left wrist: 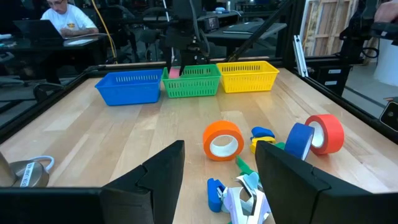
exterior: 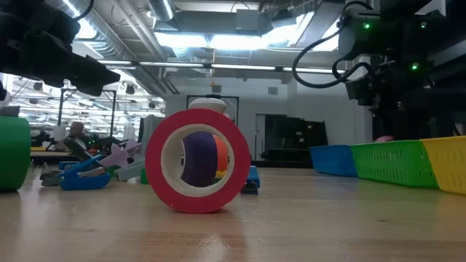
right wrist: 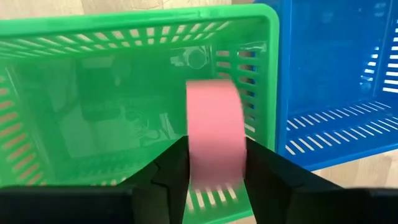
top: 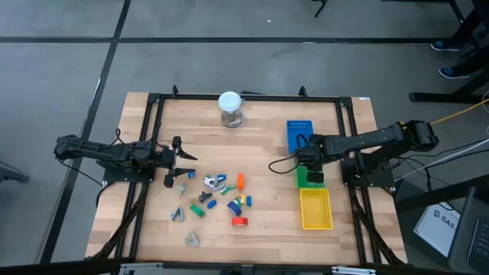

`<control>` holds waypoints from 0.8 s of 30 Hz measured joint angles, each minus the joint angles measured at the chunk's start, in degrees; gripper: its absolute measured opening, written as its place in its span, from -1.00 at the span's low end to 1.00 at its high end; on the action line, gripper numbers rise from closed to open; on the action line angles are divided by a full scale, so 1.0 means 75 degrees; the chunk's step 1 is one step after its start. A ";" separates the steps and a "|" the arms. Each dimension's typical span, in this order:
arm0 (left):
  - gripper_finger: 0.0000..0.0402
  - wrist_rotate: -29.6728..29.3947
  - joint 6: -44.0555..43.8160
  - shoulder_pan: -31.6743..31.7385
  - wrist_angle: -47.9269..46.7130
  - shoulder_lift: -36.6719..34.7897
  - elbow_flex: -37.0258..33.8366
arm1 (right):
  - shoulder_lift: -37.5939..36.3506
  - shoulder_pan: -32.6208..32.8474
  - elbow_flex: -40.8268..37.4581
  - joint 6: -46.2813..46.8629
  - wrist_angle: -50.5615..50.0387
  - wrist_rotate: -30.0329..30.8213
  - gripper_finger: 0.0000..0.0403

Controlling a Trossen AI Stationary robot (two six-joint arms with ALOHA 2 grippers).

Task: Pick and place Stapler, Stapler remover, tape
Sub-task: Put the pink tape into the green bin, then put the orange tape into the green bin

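Observation:
My right gripper (right wrist: 214, 158) is shut on a pink tape roll (right wrist: 214, 121) and hangs over the green basket (right wrist: 93, 124), also seen in the high view (top: 308, 162). An orange tape roll (left wrist: 223, 140) and a red one (left wrist: 326, 132) stand on edge on the table among small staplers (top: 235, 205) and grey-and-blue staple removers (left wrist: 244, 198). The red roll (exterior: 196, 160) fills the low view's middle. My left gripper (left wrist: 221, 165) is open above the table's left part (top: 182, 159), just left of the pile. My right gripper pinches the pink tape roll across its width, one finger (right wrist: 171, 165) on each flat side, high on the roll (right wrist: 214, 168). The fingers come from above, pointing down. The roll is lifted clear, upright on edge, over the green basket's inside.
A blue basket (top: 300, 134), the green basket (top: 309, 179) and a yellow basket (top: 315, 208) stand in a row on the table's right side. A white-lidded jar (top: 230, 107) stands near the far edge. A blue tape roll (left wrist: 300, 140) leans beside the red one. People sit beyond the table.

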 joint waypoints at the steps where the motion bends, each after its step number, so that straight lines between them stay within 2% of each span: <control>1: -0.02 -0.0001 -0.0001 0.0001 -0.0002 0.0000 0.0000 | 0.0000 0.0000 0.0000 0.0001 0.0001 -0.0002 -0.26; 11: -0.02 -0.0003 -0.0002 0.0000 -0.0002 -0.0001 0.0000 | 0.0000 0.0000 0.0017 0.0000 -0.0018 -0.0003 -0.22; 24: -0.02 0.0000 0.0000 0.0002 -0.0001 0.0000 0.0000 | 0.0000 0.0003 0.1364 0.0002 -0.1175 -0.0003 -0.21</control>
